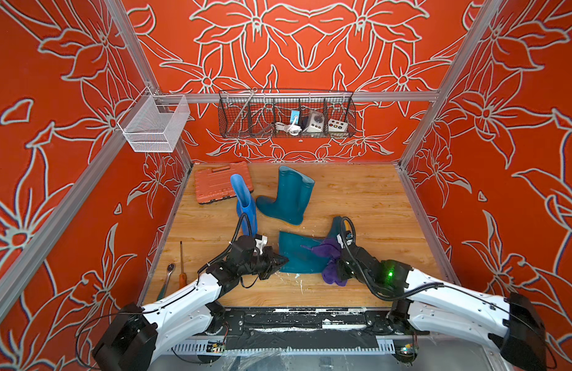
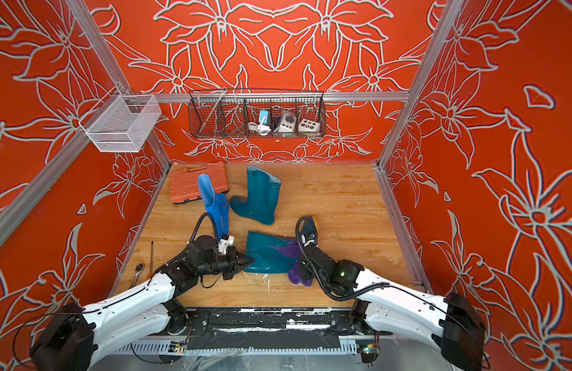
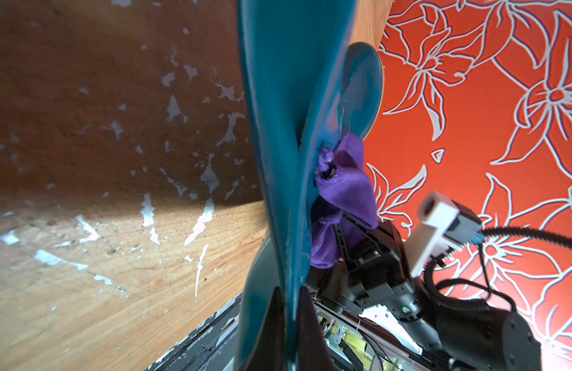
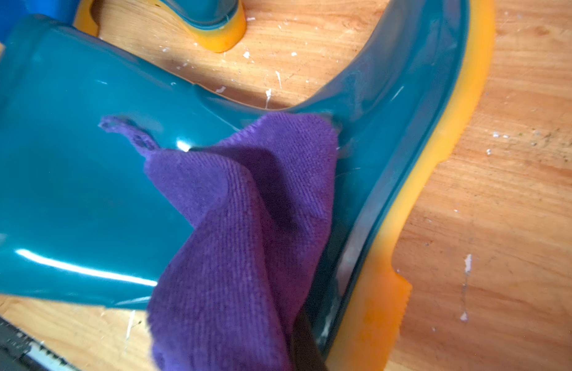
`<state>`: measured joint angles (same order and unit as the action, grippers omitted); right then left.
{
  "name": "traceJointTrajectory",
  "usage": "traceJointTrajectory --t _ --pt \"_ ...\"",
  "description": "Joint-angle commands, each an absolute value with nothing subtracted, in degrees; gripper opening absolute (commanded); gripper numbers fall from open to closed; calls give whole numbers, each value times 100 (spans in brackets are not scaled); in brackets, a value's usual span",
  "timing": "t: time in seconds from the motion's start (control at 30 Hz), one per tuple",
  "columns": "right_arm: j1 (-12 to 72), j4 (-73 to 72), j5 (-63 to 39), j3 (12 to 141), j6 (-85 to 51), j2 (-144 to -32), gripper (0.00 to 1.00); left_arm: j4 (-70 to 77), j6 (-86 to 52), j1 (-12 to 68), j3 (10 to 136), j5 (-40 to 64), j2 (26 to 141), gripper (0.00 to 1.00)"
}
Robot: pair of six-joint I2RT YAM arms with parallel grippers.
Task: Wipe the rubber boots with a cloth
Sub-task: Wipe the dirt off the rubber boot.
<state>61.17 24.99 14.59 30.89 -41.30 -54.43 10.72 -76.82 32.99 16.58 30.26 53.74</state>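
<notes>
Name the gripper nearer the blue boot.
Left. The left gripper grips the lying teal boot close by the blue boot; the right gripper, holding the cloth, is farther off, at the teal boot's ankle.

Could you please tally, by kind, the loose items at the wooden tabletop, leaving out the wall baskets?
Rubber boots: 3 (blue boot, far teal boot, near teal boot)
Cloth: 1
Tool case: 1
Hand tools: 2 (ratchet, screwdriver)
Total: 7

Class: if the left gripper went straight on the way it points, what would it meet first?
The left gripper is clamped on the lying dark teal boot; further along its shaft, probably the purple cloth.
</notes>
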Motion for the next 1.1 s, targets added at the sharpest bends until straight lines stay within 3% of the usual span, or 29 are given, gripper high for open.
traceJointTrajectory --t 0.0,0.13,0.27,0.37,0.53,0.67,0.9,1.07 --pt "7029 2505 2078 3771 -4040 -6118 0 1469 -7879 3243 1630 3110 5441 0" --pt "7951 1889 2134 4855 -3571 -7535 0 1538 -7910 3246 1679 3169 5524 0" --pt "8081 1585 2086 5114 -3497 -8404 0 1805 -8092 3192 1586 3296 5558 0" --pt "7658 1703 2065 4520 -3931 -8266 0 2004 -8234 3089 1517 3507 5586 0" --pt "6785 2593 2507 3270 -4344 -6546 0 2323 -8558 2932 1417 3744 5604 0" --pt "6736 3102 2688 3250 -4078 -5426 0 2414 -8540 2914 1548 3915 5849 0" --pt "7951 2714 2582 4899 -3417 -6847 0 1931 -7872 2902 1889 4090 5973 0" --pt "7930 2326 1824 5357 -2945 -7539 0 1171 -7070 2909 2113 4388 5840 0"
